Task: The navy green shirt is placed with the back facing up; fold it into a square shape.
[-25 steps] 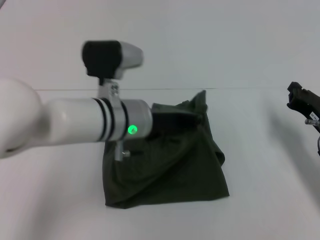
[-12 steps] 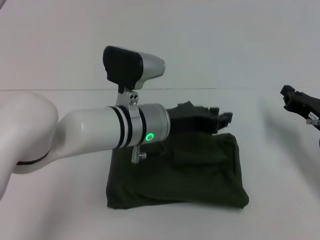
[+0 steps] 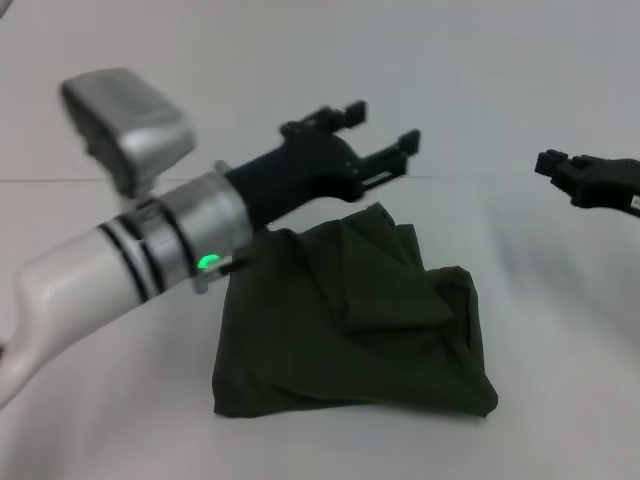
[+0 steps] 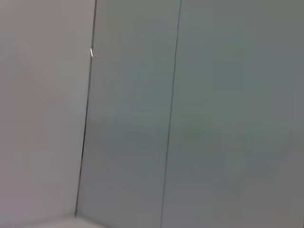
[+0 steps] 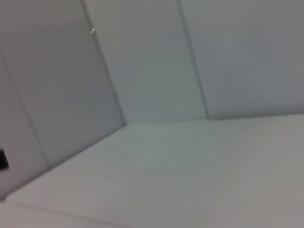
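**Folded shirt on the counter, left claw raised above it**

The navy green shirt lies on the white counter as a rough, squarish bundle, dark olive all over, with a loose flap bunched and creased on top toward its far right corner. Its near edge runs fairly straight; the far side is lumpier.

The left claw hangs in the air above the shirt's far edge, clear of the cloth, pointing away and to the right. Its two black fingers stand apart with nothing between them. A green light glows on the wrist behind it.

The right claw sits off at the right edge, well apart from the shirt; whether its fingers are spread or together I cannot tell. Both wrist views show only pale wall panels and counter.
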Tool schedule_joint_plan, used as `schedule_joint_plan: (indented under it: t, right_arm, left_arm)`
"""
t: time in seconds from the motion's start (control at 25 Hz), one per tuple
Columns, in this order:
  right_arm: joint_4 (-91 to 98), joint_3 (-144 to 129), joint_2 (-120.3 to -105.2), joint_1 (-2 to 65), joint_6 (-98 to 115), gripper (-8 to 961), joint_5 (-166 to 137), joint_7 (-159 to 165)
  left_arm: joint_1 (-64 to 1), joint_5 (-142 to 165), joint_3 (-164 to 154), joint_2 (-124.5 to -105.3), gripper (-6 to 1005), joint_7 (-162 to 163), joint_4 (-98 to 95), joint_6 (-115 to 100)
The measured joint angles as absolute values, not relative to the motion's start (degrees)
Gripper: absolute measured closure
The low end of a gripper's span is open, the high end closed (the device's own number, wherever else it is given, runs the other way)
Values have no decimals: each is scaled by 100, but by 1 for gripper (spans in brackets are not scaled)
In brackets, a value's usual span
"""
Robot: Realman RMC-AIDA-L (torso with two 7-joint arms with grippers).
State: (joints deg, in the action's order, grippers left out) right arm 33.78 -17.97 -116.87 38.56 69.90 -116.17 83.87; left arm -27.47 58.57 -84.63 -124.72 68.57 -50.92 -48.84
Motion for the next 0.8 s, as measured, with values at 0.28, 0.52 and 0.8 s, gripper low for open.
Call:
schedule_joint_plan:
  t: [0.28,0.52,0.8]
  right_arm:
    - [6192,-4815,-11538,3623,7457,764,-12648,11362]
    - [7310,-6202,-11848,4030,8236,528,-14038,11603]
    - [6997,-8500,-12038,3984,7076,308,-14417,11943]
  left_arm:
    - [-2674,6498,-6293,-12188,131,5978,-3513,-7892]
    - [-2230,8548,-5160,-12250,54,6138,-3682,-8717]
    - [-2118,9384,-5070,-12333,61,6389,-3826,-8476]
